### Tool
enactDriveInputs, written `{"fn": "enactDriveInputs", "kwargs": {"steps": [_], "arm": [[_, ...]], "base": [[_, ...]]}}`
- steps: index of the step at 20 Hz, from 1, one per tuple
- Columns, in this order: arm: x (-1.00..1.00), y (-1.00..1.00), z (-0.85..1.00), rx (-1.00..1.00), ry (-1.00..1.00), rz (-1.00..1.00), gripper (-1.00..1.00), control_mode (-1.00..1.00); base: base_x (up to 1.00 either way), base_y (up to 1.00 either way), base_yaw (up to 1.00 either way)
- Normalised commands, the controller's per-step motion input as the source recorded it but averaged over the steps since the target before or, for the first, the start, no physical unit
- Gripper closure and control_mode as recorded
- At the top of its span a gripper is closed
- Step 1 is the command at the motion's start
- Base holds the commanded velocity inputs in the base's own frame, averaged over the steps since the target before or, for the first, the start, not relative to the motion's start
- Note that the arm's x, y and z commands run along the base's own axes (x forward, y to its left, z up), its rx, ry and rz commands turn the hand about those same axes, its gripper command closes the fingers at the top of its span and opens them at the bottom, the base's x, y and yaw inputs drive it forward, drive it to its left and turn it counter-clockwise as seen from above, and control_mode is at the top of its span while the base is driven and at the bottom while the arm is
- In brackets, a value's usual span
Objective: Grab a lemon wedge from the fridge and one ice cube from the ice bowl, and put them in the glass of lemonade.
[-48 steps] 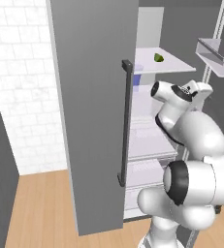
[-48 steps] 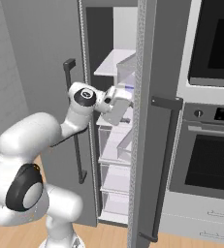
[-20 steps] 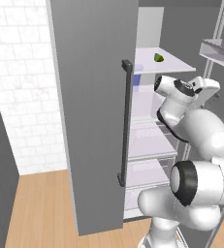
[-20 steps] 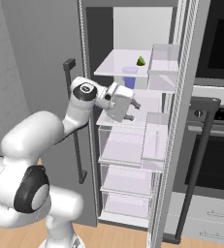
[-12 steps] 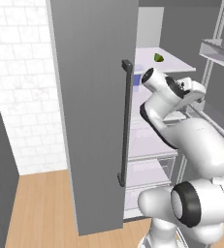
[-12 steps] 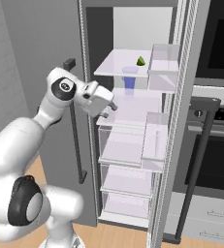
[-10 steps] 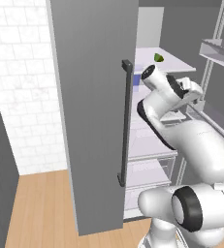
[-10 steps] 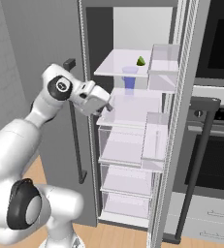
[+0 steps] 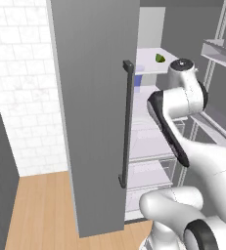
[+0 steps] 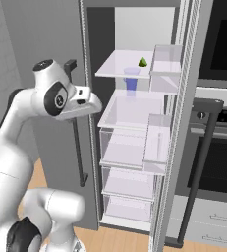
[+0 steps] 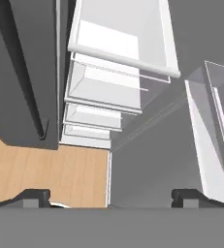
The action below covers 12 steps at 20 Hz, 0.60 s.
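A: Where does the lemon wedge (image 10: pixel 143 62) lie?

B: On the top white shelf (image 10: pixel 120 66) of the open fridge (image 10: pixel 134 123), at about two o'clock from the arm's white hand in the right base view. A blue cup (image 10: pixel 131 78) shows just below the shelf, at about seven o'clock from the wedge. In the left base view the wedge (image 9: pixel 160 58) sits at about eleven o'clock from the arm's upper joint.

A: What is the state of the gripper (image 11: pixel 111 196)?

B: The jaws stand spread wide, with nothing between them. The two dark fingertips (image 11: pixel 33 196) appear far apart at the bottom of the hand view, which looks down past the shelf fronts and clear drawers (image 11: pixel 104 89) to the wooden floor (image 11: pixel 45 169).

A: And the doors?

B: The grey left door (image 9: pixel 92 112), with its dark bar handle (image 9: pixel 125 124), stands shut beside the arm.
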Motion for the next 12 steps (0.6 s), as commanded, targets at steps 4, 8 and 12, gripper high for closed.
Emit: {"fn": "enactDriveInputs", "kwargs": {"steps": [4, 8, 12], "arm": [[-0.92, 0.13, 0.06, 0.28, 0.02, 0.48, -1.0, -1.0], [-1.0, 0.21, 0.62, 0.24, -0.02, 0.16, -1.0, -1.0], [-0.89, 0.01, 0.84, 0.14, -0.03, 0.01, -1.0, -1.0]], "base": [[0.0, 0.0, 0.0], [0.0, 0.0, 0.0], [0.0, 0.0, 0.0]]}}
